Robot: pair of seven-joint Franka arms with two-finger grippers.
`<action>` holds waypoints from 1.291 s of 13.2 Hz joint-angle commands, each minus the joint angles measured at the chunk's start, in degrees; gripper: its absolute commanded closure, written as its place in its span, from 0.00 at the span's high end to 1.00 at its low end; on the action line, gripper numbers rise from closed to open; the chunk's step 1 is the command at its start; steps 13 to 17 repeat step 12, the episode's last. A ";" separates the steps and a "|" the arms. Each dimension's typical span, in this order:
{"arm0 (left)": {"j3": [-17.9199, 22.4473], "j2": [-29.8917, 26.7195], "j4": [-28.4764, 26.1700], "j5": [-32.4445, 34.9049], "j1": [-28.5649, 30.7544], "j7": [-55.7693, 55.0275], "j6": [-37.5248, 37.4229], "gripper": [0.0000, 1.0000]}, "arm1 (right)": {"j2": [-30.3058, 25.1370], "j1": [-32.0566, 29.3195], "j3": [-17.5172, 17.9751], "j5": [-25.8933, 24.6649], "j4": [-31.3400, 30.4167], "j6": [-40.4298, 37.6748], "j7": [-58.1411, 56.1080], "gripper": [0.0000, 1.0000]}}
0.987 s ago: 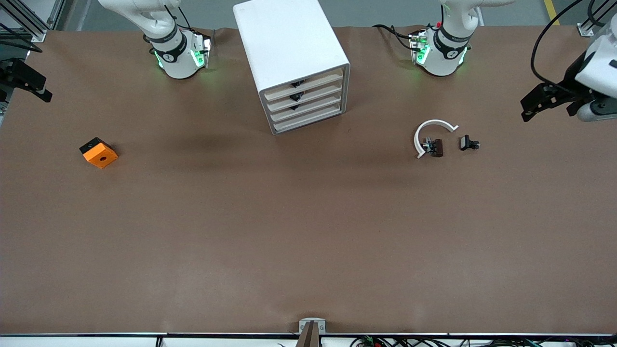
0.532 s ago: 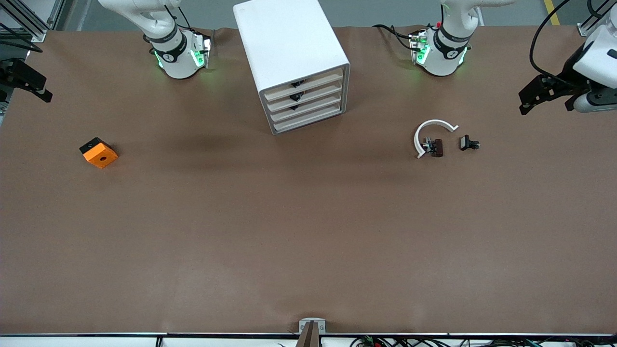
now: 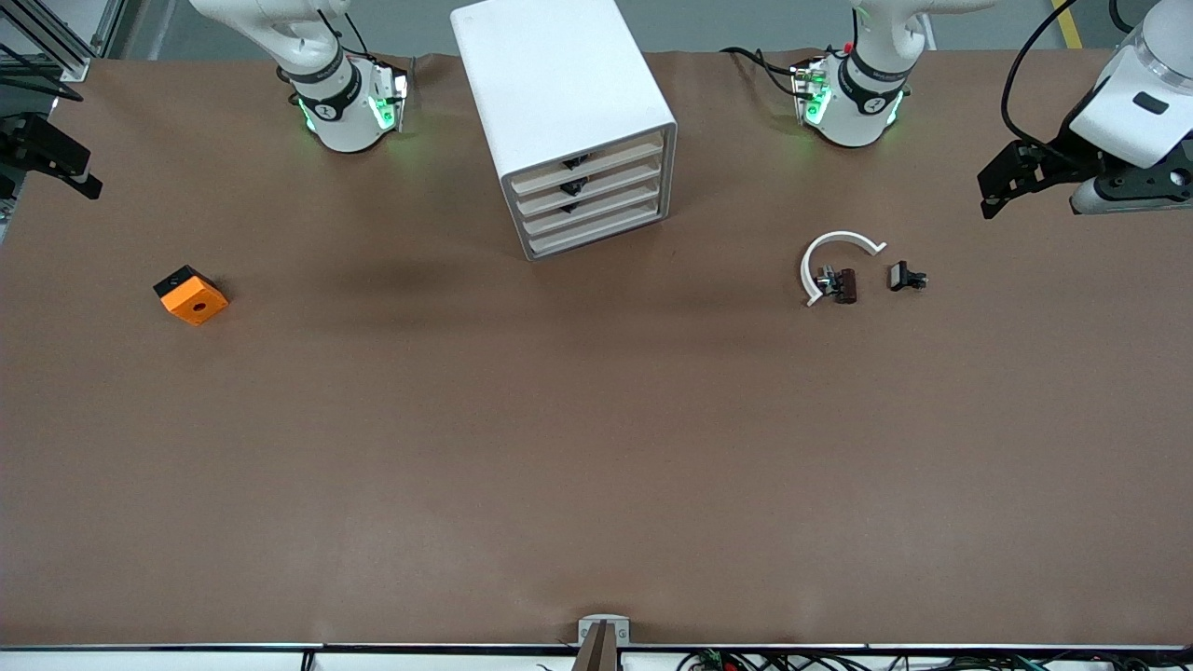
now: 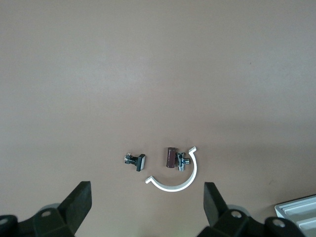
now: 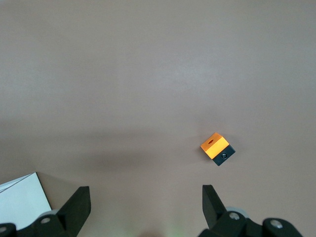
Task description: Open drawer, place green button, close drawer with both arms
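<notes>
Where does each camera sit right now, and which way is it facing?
Front view: high across the table, facing both arm bases; shows the cabinet, drawers shut, left gripper open over the table's left-arm end, right gripper at the other end.
Left wrist view: looks down between its own open fingers at the white curved band and small dark parts.
Right wrist view: looks down between its open fingers at the orange cube.
Shared: band and cube also show in front.

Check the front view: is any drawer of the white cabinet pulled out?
No, all the drawers sit flush in the cabinet, their beige fronts lined up with its face.
</notes>
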 commanded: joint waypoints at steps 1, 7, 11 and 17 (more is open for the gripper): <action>0.15 -0.84 0.34 -1.92 0.53 0.89 -1.71 1.00 | -1.55 -0.39 0.41 0.66 -1.44 0.70 -0.54 1.00; 0.33 0.92 3.32 -2.10 0.53 0.80 -2.24 1.00 | -1.55 -0.39 0.41 1.53 -1.44 0.79 -0.54 1.00; 0.33 1.01 3.42 -2.63 0.62 0.80 -3.20 1.00 | -1.55 -0.39 0.41 1.71 -1.44 1.31 -0.54 1.00; 0.33 0.92 3.42 -2.63 0.62 0.88 -3.73 1.00 | -1.55 -0.31 0.41 1.71 -1.44 1.31 -0.54 1.00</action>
